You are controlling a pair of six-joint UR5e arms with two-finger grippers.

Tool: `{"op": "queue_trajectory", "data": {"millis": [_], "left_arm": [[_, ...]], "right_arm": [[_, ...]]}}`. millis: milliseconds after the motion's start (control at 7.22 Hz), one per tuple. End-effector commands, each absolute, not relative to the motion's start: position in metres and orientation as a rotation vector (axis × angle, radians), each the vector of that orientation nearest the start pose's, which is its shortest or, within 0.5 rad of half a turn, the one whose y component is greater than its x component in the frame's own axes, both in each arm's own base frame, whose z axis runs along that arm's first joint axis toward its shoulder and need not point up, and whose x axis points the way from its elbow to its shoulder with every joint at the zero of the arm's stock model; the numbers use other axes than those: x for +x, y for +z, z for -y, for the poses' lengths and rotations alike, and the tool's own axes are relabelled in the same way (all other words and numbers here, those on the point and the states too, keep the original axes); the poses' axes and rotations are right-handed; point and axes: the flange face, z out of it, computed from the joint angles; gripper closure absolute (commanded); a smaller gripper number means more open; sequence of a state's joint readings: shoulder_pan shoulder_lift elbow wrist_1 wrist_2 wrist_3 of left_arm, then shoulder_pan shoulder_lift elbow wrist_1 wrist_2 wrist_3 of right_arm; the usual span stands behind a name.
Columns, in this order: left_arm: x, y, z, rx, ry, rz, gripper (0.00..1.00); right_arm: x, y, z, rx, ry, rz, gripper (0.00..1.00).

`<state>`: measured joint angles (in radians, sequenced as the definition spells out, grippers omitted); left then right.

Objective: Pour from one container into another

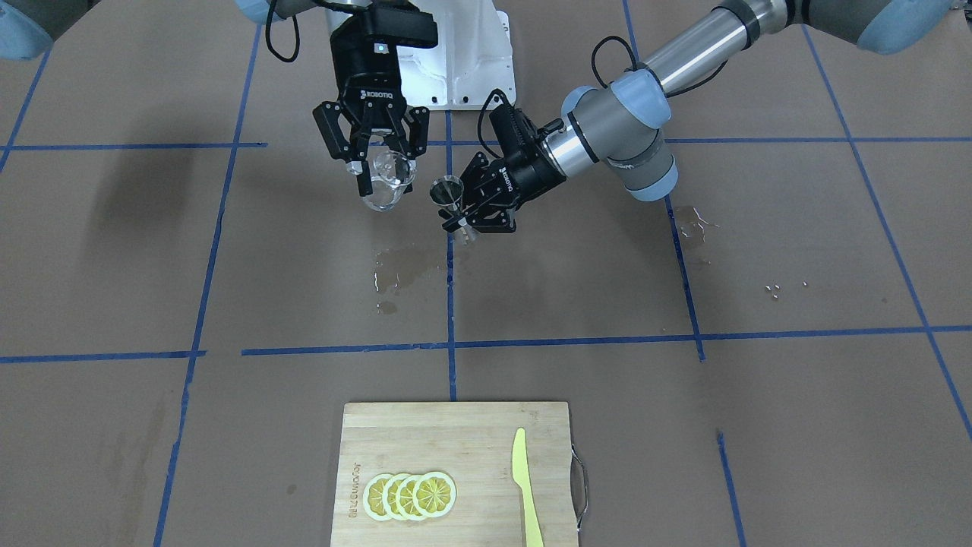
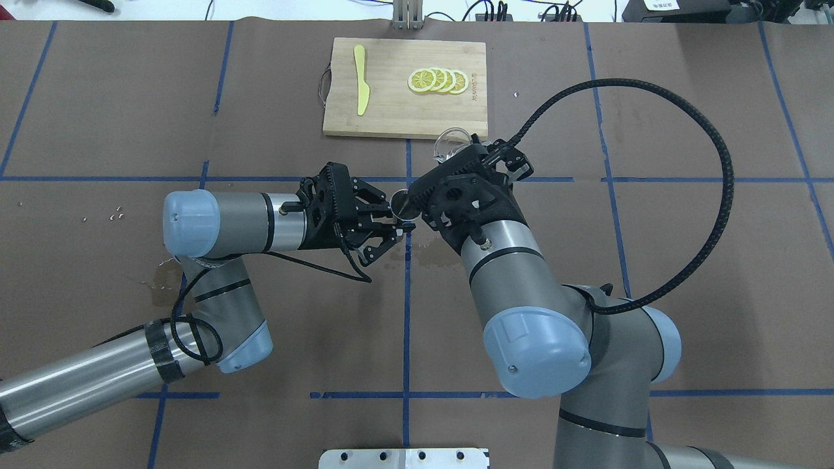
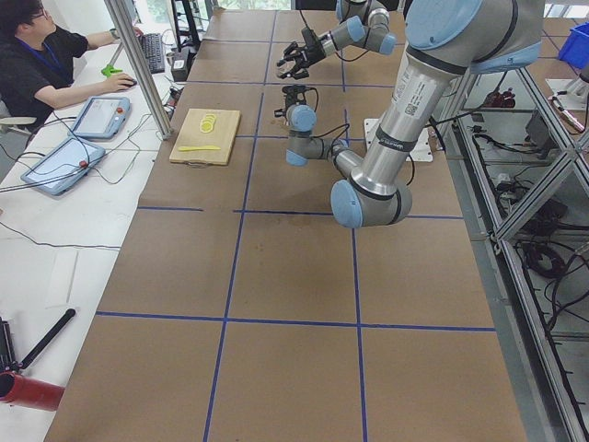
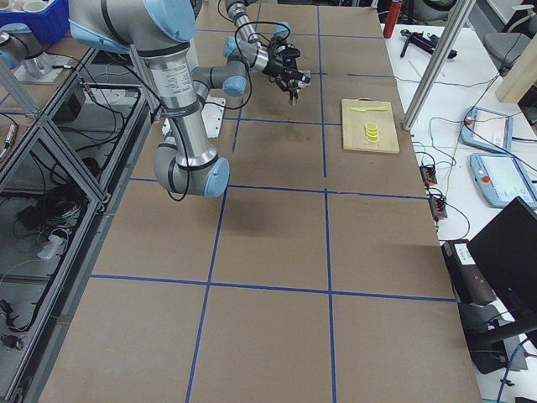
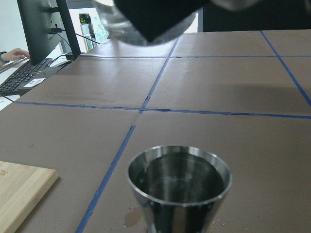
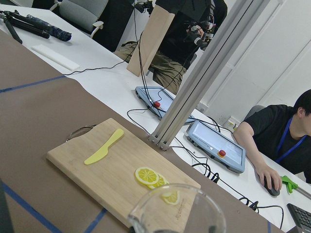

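We see right gripper [image 1: 380,163] clamping glass cup [image 1: 386,186], 9 o'clock of jigger [image 1: 446,190], front-facing view; left gripper [image 1: 458,219] grasps jigger, seemingly holding liquid; pour near done.

Glass cup, look: we see a small clear glass cup [image 1: 387,182], rounded, with a thick base and a slight pouring lip on its rim.
Glass cup, hold: it is pinched in the right gripper [image 1: 380,165], well off the table.
Glass cup, pose: it looks tilted; we cannot tell whether anything is inside.
Jigger, look: a small silvery steel jigger [image 1: 448,193], two cones joined at a narrow waist.
Jigger, hold: the left gripper [image 1: 458,220] clamps it at the waist, above the table.
Jigger, pose: upright, mouth up.
Jigger, contents: from the left wrist we see a wet sheen low inside.
Relation: the cup sits just beside the jigger and higher, not touching.
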<state>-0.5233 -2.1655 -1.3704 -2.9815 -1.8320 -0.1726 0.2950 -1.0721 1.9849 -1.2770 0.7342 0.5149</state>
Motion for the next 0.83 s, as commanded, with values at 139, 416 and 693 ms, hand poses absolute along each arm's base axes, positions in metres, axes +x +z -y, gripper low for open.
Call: {"op": "queue_trajectory", "data": {"millis": [139,416,693], "left_arm": [[0.516,0.247,0.431,1.412,0.822,-1.24,1.0],[0.487,0.265,0.421,1.405,0.771,-1.288,1.0],[0.443,0.301,0.418,1.377,0.726,-1.269,1.0]], "right_arm": [[-0.433,0.192,0.372,1.295,-0.108,0.416,1.0],[-0.433,0.195,0.375,1.294,-0.11,0.406,1.0],[-0.436,0.198,0.377,1.291,-0.114,0.398,1.0]]}}
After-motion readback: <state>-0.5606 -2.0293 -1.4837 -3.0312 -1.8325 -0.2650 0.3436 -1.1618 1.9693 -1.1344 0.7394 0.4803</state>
